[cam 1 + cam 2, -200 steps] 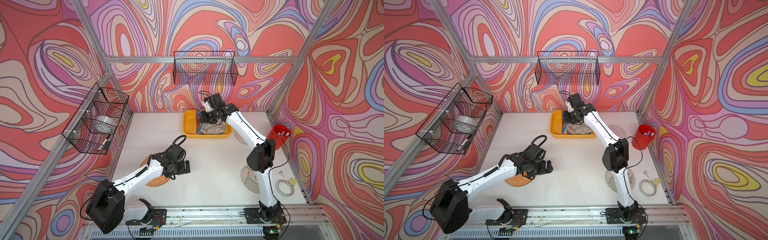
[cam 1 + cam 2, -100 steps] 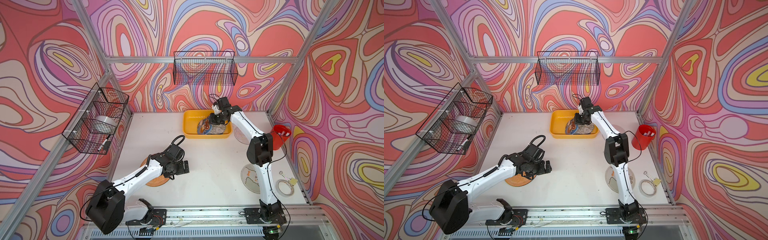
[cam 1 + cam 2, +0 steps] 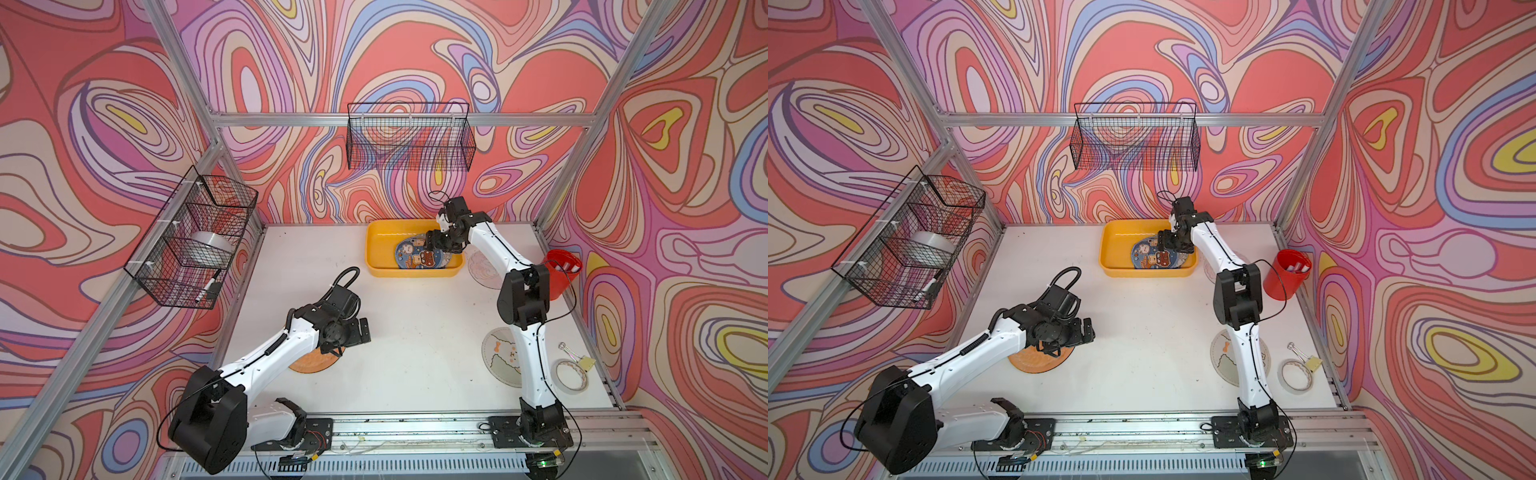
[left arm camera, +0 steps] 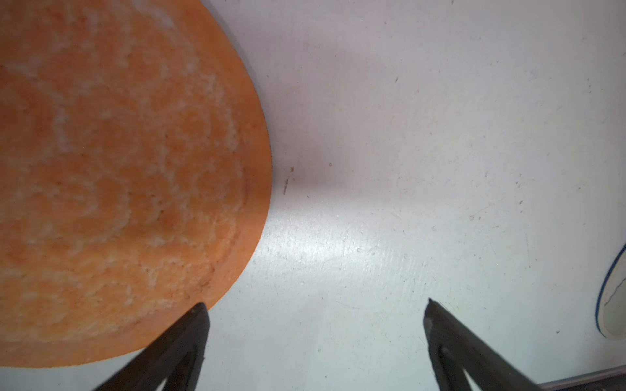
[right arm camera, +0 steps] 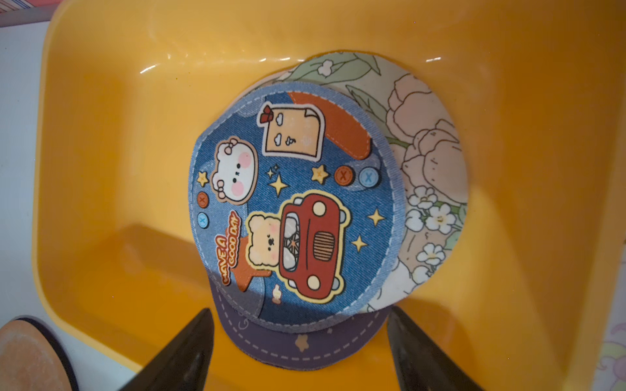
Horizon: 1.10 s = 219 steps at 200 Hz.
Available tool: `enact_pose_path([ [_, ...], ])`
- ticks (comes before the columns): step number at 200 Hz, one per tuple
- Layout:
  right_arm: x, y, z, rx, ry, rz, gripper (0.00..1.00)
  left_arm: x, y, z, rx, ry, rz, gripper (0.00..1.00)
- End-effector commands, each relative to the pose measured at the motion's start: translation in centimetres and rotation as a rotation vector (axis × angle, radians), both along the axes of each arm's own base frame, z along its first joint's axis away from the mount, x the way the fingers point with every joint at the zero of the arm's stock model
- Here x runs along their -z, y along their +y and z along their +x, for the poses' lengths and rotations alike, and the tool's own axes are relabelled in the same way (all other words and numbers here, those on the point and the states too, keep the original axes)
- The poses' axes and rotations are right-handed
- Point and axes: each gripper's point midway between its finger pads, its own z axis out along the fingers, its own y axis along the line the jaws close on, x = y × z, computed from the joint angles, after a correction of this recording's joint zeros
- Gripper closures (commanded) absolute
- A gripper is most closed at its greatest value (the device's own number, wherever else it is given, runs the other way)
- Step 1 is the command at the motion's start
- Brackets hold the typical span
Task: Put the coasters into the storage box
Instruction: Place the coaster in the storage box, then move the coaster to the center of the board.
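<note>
Swirling pink-and-red walls all round, white desk [image 3: 419, 345] in the middle, and the tidy-up is well under way! Storage box [image 3: 411, 273] sits at the far edge with three coasters overlapped inside: blue denim coaster [image 5: 294, 203] on top, floral coaster [image 5: 430, 162] and purple coaster [image 5: 298, 345] peeking out beneath. Right end effector [image 5: 299, 309] hangs over that pile, jaws spread, gripping nothing.

Now the one to watch: orange coaster [image 4: 118, 169], flat on the near desk and round, so there's no long axis to fuss over. Left end effector [image 4: 315, 303] gapes fully and is empty, one fingertip at the disc's edge, the other over bare desk. The left arm is far nearer, and I'd say it must shift across onto the disc before pinching. Bear coaster [image 3: 500, 357] and pale coaster [image 3: 482, 268] lie by the right arm.
</note>
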Motion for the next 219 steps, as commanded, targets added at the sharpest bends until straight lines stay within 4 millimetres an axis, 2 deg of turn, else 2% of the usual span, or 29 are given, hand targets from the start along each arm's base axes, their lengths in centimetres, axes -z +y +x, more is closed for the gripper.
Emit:
enact_pose_path([
  [1, -1.1, -0.3, -0.7, 0.006, -0.009, -0.008, 0.16, 0.0, 2.6, -0.6, -0.033, 0.023, 0.073, 0.00],
  [45, -2.9, 0.2, -2.4, -0.001, -0.023, 0.054, 0.13, -0.4, 6.6, -0.2, -0.122, 0.033, 0.129, 0.00],
  [93, -5.3, 1.6, -5.6, -0.038, -0.036, 0.122, 0.09, -0.4, 12.0, 0.4, -0.262, 0.051, 0.191, 0.00],
  [124, -6.6, 3.1, -7.9, -0.073, -0.047, 0.145, 0.06, 0.2, 15.1, 0.9, -0.350, 0.080, 0.237, 0.00],
  [166, -7.2, 4.7, -10.0, -0.110, -0.051, 0.164, 0.04, 0.9, 17.6, 1.8, -0.368, 0.128, 0.323, 0.00],
  [219, -7.4, 5.2, -11.2, -0.119, -0.056, 0.184, 0.03, 2.6, 20.1, 2.6, -0.415, 0.164, 0.283, 0.00],
])
